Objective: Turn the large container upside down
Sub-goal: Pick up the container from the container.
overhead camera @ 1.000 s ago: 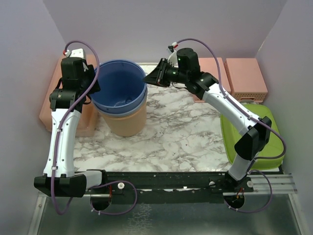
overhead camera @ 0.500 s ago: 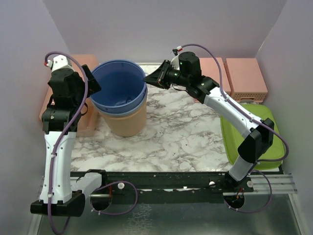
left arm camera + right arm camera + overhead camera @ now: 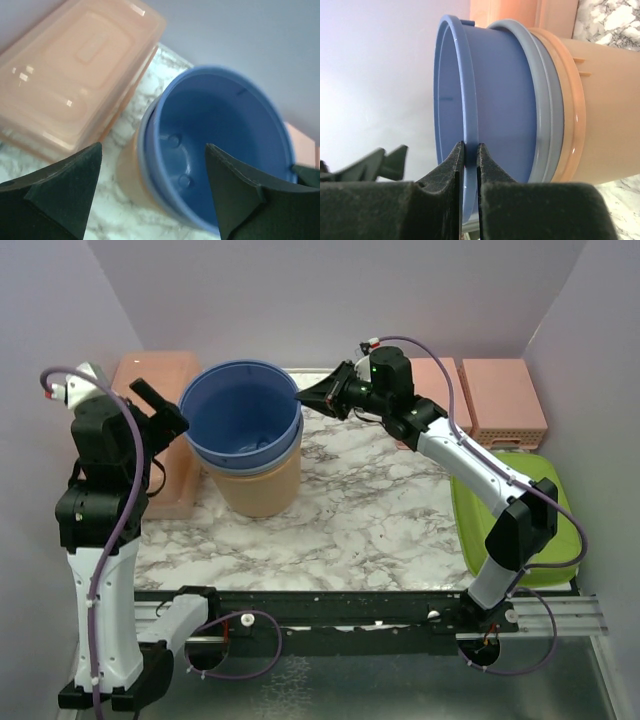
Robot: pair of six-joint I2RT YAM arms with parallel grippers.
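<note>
A large blue container [image 3: 240,420] stands upright, nested in a grey-blue one and an orange one [image 3: 262,488], at the back left of the marble table. My right gripper [image 3: 303,397] is shut on the blue container's right rim; in the right wrist view the jaws pinch the thin rim [image 3: 470,120] at my gripper [image 3: 470,151]. My left gripper [image 3: 170,418] is open and empty, raised just left of the container, apart from it. In the left wrist view my left gripper [image 3: 152,172] frames the blue container [image 3: 220,145] from above.
A pink lidded box [image 3: 160,430] lies left of the containers, under my left gripper. Pink boxes [image 3: 500,400] stand at the back right. A green tray [image 3: 520,510] lies at the right edge. Walls close in on three sides.
My left arm has lifted and drawn back to the left, away from the container's rim. My right gripper stays on the right rim. The container has barely moved.
</note>
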